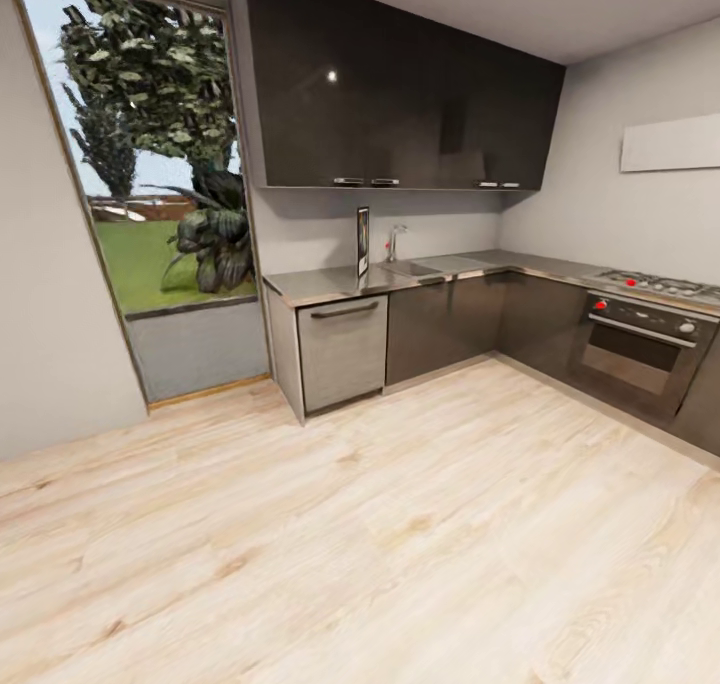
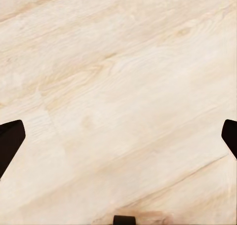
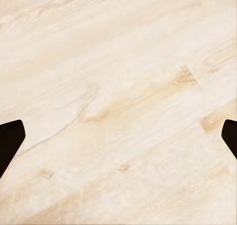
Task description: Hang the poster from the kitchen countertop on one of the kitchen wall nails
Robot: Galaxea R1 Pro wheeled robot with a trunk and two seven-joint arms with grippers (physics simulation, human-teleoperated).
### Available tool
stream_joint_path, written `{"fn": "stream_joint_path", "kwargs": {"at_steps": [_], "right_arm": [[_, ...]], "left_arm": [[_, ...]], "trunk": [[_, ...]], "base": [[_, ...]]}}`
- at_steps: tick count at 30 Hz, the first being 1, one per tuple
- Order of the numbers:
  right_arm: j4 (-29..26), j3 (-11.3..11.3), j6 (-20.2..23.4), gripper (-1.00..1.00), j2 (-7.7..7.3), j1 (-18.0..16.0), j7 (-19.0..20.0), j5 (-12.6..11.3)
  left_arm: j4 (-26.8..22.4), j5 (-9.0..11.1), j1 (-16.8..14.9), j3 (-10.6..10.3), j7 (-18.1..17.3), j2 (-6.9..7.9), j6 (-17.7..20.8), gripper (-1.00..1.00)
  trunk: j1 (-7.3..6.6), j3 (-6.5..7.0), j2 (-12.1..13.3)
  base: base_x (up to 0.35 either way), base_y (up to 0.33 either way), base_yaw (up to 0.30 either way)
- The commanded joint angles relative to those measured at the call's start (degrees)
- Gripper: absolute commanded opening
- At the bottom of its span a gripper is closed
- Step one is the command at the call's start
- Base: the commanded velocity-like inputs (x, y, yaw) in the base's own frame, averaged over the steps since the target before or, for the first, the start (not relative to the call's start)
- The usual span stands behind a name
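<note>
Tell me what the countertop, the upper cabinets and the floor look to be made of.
Kitchen countertop: looks like brushed metal, grey with soft, blurred reflections.
Upper cabinets: glossy dark-grey panels, perhaps lacquer or laminate; a bright light spot mirrors in them.
Floor: pale wood or wood-look planks, showing grain, knots and plank seams, with a matt finish. Real timber or laminate cannot be told.

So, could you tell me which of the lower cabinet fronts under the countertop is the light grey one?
It is the leftmost front, nearest the window, with a dark bar handle along its top. The fronts to its right are glossy dark grey.
</note>
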Motion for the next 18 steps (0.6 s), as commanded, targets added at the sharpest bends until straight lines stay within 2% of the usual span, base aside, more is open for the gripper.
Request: {"fn": "stream_joint_path", "kwargs": {"at_steps": [1, 18], "right_arm": [[0.0, 0.1, -0.2, 1.00, -0.03, 0.0, 0.0, 0.1], [0.0, 0.0, -0.2, 1.00, -0.07, 0.0, 0.0, 0.1]], "left_arm": [[-0.1, 0.0, 0.0, 0.0, 0.0, -0.01, -0.1, 1.00], [-0.1, 0.0, 0.0, 0.0, 0.0, 0.00, -0.1, 1.00]], "trunk": [[0.04, -0.05, 0.0], [0.04, -0.05, 0.0]], "base": [[0.338, 0.000, 0.000], [0.338, 0.000, 0.000]]}}
